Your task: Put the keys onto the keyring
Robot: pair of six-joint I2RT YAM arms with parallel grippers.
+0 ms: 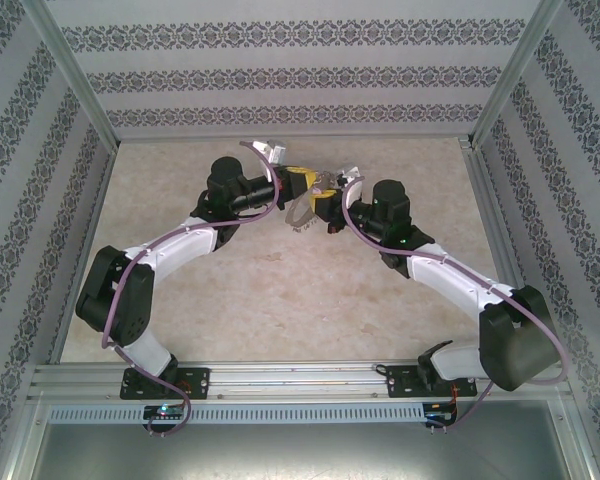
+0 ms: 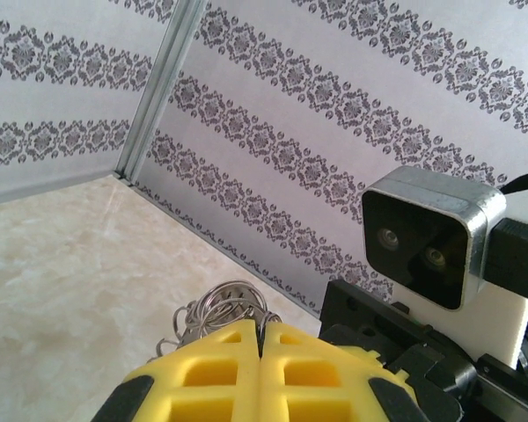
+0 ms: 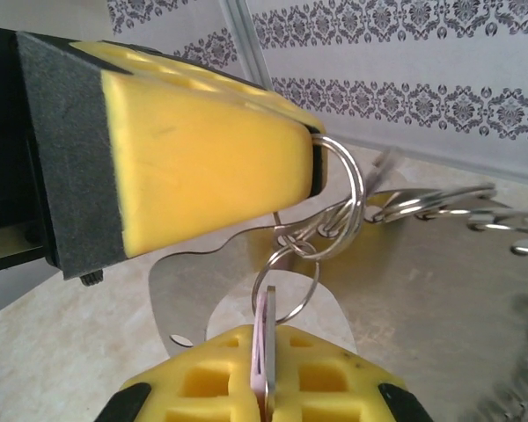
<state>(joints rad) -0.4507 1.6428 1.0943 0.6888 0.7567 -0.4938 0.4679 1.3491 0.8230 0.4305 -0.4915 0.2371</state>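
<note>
Walls (image 1: pixel 300 70) with rows of dark ornament close the room on three sides, and below them lies a pale surface (image 1: pixel 280 300) with a marble pattern. The two arms reach in from the near edge and meet high above the far middle of this surface. The left pincer (image 1: pixel 302 183) is closed, and its yellow fingers (image 2: pixel 229 374) press together on the keyring (image 3: pixel 334 230), a bunch of thin silvery wire loops that hang from the finger tips and spread to the side. From the left wrist, the loops (image 2: pixel 213 316) show just beyond the tips of the left pincer (image 2: pixel 260 338). A flat shiny metal tag (image 3: pixel 189 281) with a round hole hangs behind the loops. The right pincer (image 3: pixel 266 356) is also closed and holds the key (image 3: pixel 258 334), a tiny one with a pale lilac head, upright between its yellow fingers. The key is just below a small loop (image 3: pixel 312 290) of the keyring; I cannot tell whether they touch. The grey camera (image 2: pixel 427 242) of the right wrist stands close beside the left pincer.
</note>
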